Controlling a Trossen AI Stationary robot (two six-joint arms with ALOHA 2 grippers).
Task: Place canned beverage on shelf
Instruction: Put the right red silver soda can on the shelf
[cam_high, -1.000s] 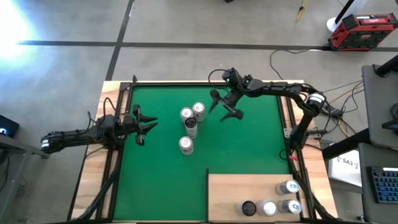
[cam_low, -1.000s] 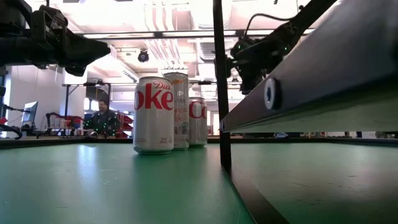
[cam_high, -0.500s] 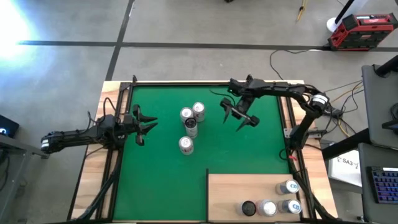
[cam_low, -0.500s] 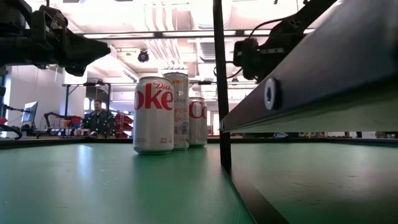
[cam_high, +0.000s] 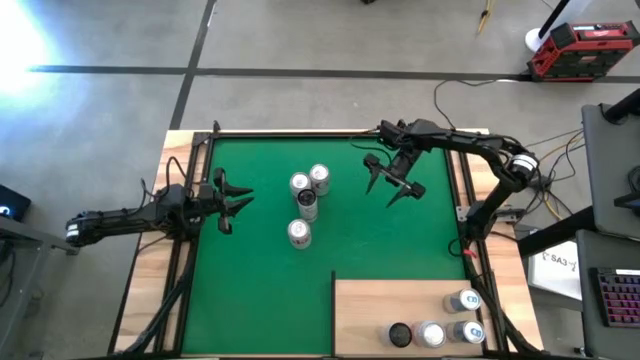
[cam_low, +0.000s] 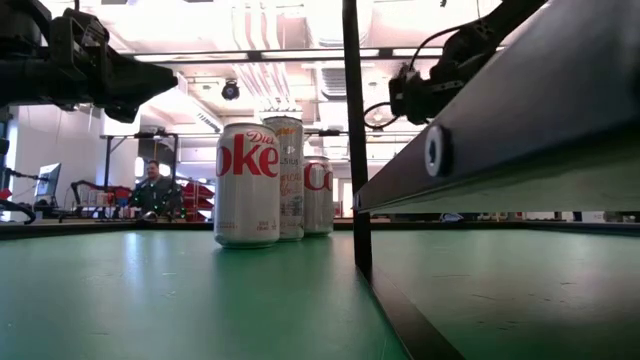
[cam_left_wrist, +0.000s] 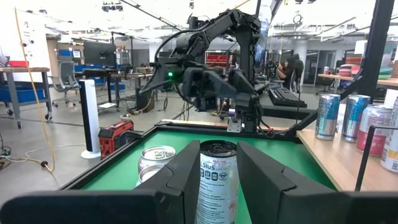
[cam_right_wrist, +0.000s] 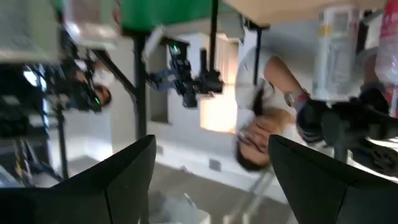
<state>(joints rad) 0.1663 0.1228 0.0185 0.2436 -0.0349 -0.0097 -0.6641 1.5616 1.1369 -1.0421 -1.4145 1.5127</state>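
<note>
Cans (cam_high: 304, 203) cluster mid-mat (cam_high: 390, 240), clear of shelf (cam_high: 385, 305).

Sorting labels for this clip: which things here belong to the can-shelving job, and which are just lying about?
Part of the job:
- four cans on the green mat
- shelf, already holding cans
- right gripper, open, empty, above the mat
- left gripper, at the mat's left edge

Just lying about:
- red toolbox on the floor
- cables
</note>
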